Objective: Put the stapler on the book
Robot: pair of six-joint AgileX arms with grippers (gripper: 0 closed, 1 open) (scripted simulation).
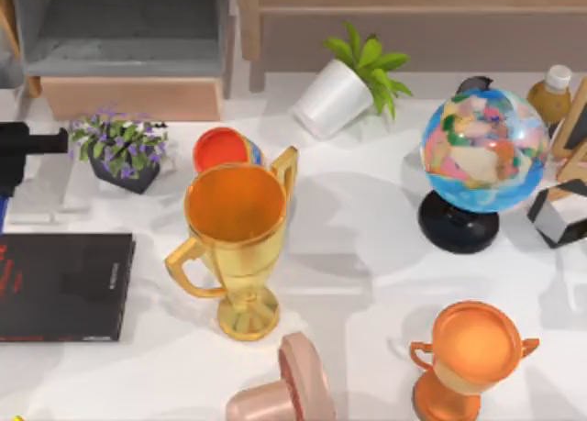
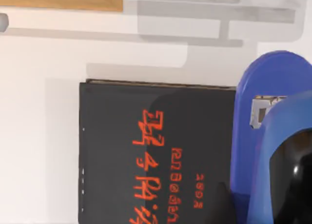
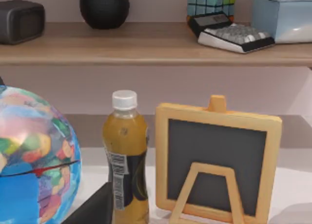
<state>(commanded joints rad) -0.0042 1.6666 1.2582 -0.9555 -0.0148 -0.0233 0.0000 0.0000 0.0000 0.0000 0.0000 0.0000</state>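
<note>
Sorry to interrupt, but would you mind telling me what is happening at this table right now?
The left arm is carrying the blue stapler above the black book, which lies flat near the table's left edge. In the left wrist view the stapler hangs close to the camera over the book's red-lettered cover, not yet set down. The right gripper is idle at the right side, beside the globe and a small chalkboard easel. Two trophies and potted plants stand around the middle.
</note>
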